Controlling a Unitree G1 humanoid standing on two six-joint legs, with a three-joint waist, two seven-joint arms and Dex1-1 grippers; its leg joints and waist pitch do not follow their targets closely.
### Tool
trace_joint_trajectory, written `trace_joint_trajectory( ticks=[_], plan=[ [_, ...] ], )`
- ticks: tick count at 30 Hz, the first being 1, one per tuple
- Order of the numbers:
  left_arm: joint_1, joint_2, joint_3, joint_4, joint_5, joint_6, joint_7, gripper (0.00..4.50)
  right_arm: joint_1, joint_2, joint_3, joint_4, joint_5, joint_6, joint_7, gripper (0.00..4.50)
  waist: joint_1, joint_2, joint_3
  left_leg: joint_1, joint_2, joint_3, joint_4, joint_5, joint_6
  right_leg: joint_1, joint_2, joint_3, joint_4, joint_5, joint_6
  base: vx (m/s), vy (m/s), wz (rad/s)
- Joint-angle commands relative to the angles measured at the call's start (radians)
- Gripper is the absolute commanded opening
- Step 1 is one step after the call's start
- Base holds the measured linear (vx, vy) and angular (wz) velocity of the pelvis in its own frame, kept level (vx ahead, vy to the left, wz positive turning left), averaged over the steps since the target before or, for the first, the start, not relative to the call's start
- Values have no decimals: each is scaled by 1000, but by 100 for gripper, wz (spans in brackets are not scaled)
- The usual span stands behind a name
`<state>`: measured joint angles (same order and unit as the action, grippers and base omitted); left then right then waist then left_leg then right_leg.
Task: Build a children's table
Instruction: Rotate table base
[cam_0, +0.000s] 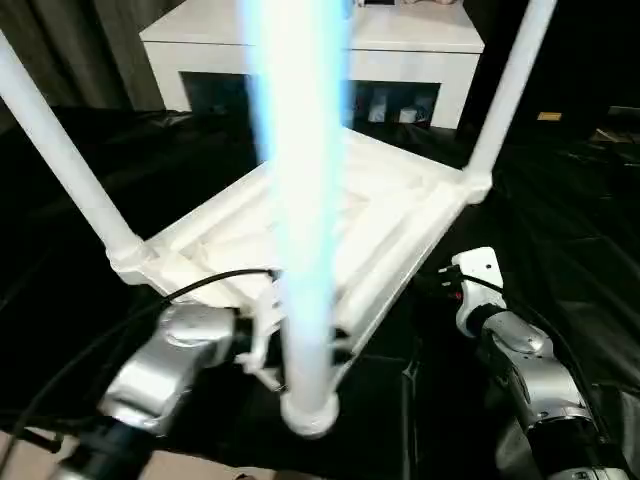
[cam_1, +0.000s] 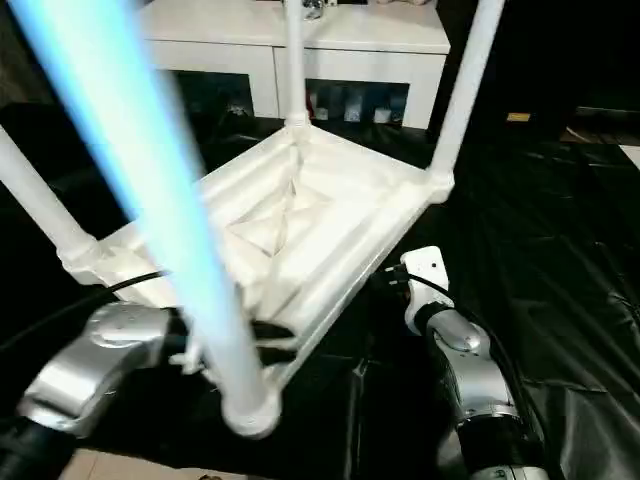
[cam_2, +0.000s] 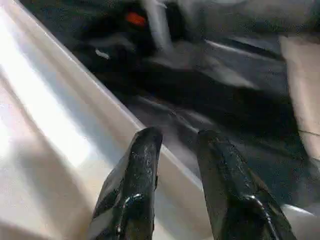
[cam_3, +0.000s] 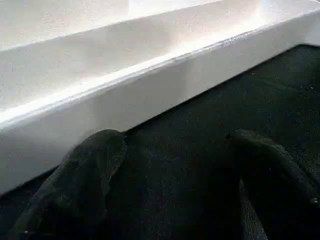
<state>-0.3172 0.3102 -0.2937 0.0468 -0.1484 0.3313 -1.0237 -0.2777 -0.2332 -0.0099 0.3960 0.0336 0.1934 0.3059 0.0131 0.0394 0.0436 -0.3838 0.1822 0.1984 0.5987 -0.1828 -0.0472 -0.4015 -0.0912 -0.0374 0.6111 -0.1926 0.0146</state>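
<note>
Tabletop lies upside down on the black sheet, ribbed underside up; four white legs stand in its corner sockets, the near leg rising straight past my head camera, the far-right leg and left leg also upright, the far leg behind; white cabinet stands beyond the table. My left gripper sits at the tabletop's near edge beside the near leg's socket; fingers parted by a narrow gap, one over the white rim, nothing clamped between them. My right gripper rests low over the black sheet, just beside the tabletop's right side wall; its fingers spread wide, empty.
</note>
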Motion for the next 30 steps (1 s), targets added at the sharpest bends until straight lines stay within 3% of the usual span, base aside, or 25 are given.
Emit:
trace_joint_trajectory(
  ticks=[1, 4, 9, 15, 21, 23, 28, 29, 30],
  plan=[
    [-43, -32, -5, 39, 32, -38, 71, 147, -26, 23, 33, -27, 2, -14, 14, 396, 5, -6, -56, 19, 37, -20, -78, -272, 10, 40, -39, 32, -79, -193, -222, 0, 0, 0],
    [-95, -90, 9, 112, 44, -73, 148, 147, -48, 38, 34, -11, 2, -21, -1, 396, -3, -12, -58, 5, 34, -24, -77, -245, 18, 50, -41, 29, -77, -180, -214, 0, 0, 0],
    [-162, -161, 10, 210, 74, -120, 230, 147, -102, 77, 47, 18, -5, -27, -13, 396, -3, -8, -64, 10, 33, -21, -68, -204, 45, 48, -39, 28, -74, -112, -240, 0, 0, 0],
    [-170, -159, 43, 240, 61, -176, 241, 147, -120, 83, 42, 26, -11, -36, -24, 396, 2, -9, -67, 10, 36, -21, -65, -171, 73, 50, -40, 26, -65, -46, -270, 0, 0, 0],
    [-165, -39, 132, 299, 21, -249, 171, 147, -118, 51, 12, 36, -9, -49, -24, 396, 6, -5, -63, 20, 35, -19, -70, -223, 49, 42, -39, 26, -70, -125, -252, 0, 0, 0],
    [-162, 55, 158, 319, 15, -237, 102, 182, -101, 35, -1, 10, -3, -41, -23, 396, 9, -2, -62, 21, 36, -21, -74, -226, 39, 39, -36, 26, -67, -129, -247, 0, 0, 0],
    [-166, 149, 173, 349, 32, -258, 54, 227, -81, 24, -8, -7, -2, -36, -26, 396, 19, 4, -64, 27, 36, -18, -73, -225, 21, 36, -36, 28, -63, -84, -250, 0, 0, 0],
    [-166, 216, 188, 351, 18, -237, -7, 227, -68, 20, -9, -14, -1, -34, -27, 396, 26, 10, -65, 29, 37, -19, -74, -219, 16, 36, -37, 28, -58, -61, -253, 0, 0, 0],
    [-166, 219, 188, 350, 17, -235, -11, 236, -67, 19, -9, -14, -1, -34, -27, 396, 27, 8, -65, 28, 36, -18, -75, -218, 15, 36, -37, 28, -58, -58, -252, 0, 0, 0]
  ],
)
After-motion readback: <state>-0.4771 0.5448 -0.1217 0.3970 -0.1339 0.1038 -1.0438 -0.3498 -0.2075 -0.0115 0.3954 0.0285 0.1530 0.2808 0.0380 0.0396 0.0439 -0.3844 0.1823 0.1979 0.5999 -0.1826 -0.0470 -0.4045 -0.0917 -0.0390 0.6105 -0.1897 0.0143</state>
